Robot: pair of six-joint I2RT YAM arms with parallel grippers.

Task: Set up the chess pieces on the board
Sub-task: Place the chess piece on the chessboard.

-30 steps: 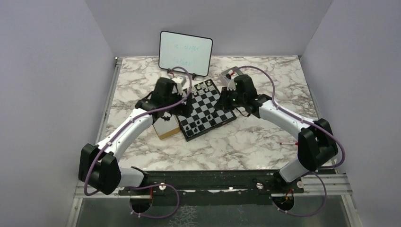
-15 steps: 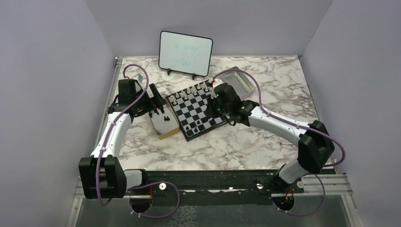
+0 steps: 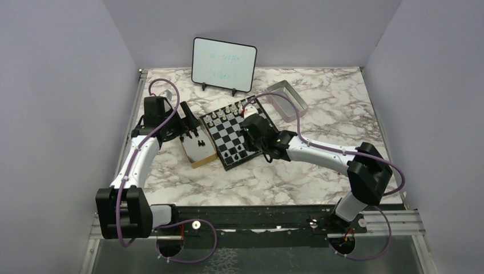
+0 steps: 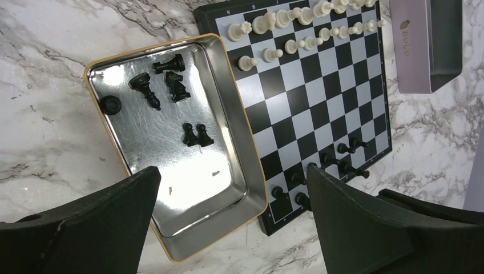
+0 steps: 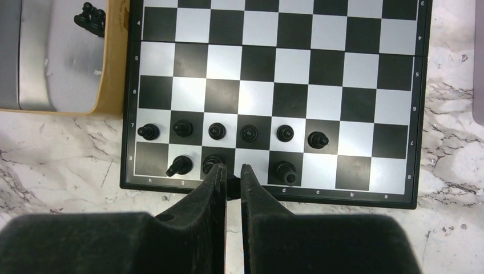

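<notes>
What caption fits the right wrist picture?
Shut right end effector over the board, black chess pieces on either side.

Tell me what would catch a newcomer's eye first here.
The board mid-table, with black chess pieces half set along its near rows and the right arm's fingers shut over the back row. Left of it, a metal tin with the leftover black pieces lies beneath the open left fingers.

The board [image 5: 291, 68] is glossy and smooth, the tray [image 4: 188, 188] brushed shiny metal, the table [image 4: 45, 85] polished marble.
</notes>
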